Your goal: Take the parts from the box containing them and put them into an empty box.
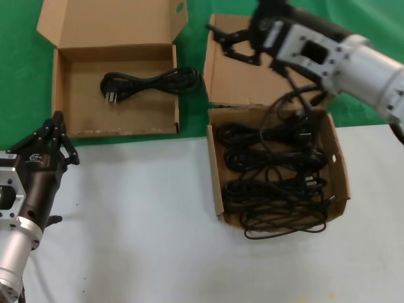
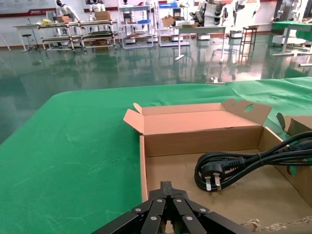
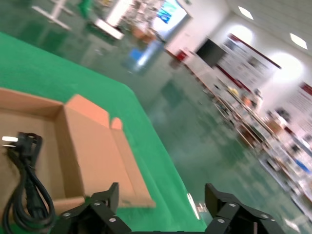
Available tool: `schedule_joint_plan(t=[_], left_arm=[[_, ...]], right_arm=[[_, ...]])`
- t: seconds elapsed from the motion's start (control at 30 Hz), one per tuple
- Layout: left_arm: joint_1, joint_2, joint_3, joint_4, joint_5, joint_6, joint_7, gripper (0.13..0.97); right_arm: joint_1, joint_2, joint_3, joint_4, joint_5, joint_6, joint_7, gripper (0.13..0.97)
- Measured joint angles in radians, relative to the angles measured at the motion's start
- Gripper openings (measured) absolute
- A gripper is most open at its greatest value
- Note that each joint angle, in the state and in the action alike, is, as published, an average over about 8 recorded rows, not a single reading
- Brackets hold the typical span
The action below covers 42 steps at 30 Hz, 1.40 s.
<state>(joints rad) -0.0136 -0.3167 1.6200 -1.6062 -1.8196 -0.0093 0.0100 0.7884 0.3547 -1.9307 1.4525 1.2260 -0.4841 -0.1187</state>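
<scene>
green cloth: lone cord (image 1: 148,84) lies crosswise in wide box (image 1: 63,88), plug toward robot's left; right gripper (image 1: 235,45) spread, empty.

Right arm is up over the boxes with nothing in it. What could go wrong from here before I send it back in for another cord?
1. The cords in the squarish box overlap, and loops spill over its front edge. Lifting one with the open right gripper may drag others out.
2. The cord in the wider box sticks out over its right wall. A nudge there could pull it out.

The left gripper sits shut near the wider box's front corner.
</scene>
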Motion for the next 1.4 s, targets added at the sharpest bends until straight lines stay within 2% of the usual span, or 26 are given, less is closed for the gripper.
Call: schedule_joint_plan(t=[0.1,0.13,0.4,0.7,0.83,1.1,1.23,1.4], left_arm=[[0.000,0.000,0.000,0.000,0.000,0.000,0.000,0.145],[0.000,0.000,0.000,0.000,0.000,0.000,0.000,0.145],[0.000,0.000,0.000,0.000,0.000,0.000,0.000,0.145],[0.001,0.001,-0.001,0.000,0.001,0.000,0.000,0.171],[0.001,0.002,-0.002,0.001,0.002,0.001,-0.001,0.187],[0.003,0.003,-0.004,0.001,0.004,0.002,-0.002,0.294],[0.003,0.004,-0.005,0.002,0.005,0.002,-0.003,0.294],[0.004,0.005,-0.006,0.002,0.006,0.003,-0.003,0.401]], right_arm=[[-0.046,0.019,0.037,0.026,0.011,0.024,0.028,0.548],[-0.062,0.025,0.046,0.034,0.018,0.032,0.032,0.548],[-0.160,0.062,0.076,0.079,0.081,0.080,0.009,0.749],[-0.202,0.061,0.090,0.090,0.117,0.105,0.007,0.885],[-0.229,0.055,0.101,0.093,0.138,0.122,0.013,0.911],[-0.293,0.043,0.128,0.099,0.188,0.164,0.025,0.958],[-0.326,0.036,0.141,0.102,0.213,0.185,0.031,0.963],[-0.367,0.028,0.158,0.106,0.245,0.211,0.039,0.966]])
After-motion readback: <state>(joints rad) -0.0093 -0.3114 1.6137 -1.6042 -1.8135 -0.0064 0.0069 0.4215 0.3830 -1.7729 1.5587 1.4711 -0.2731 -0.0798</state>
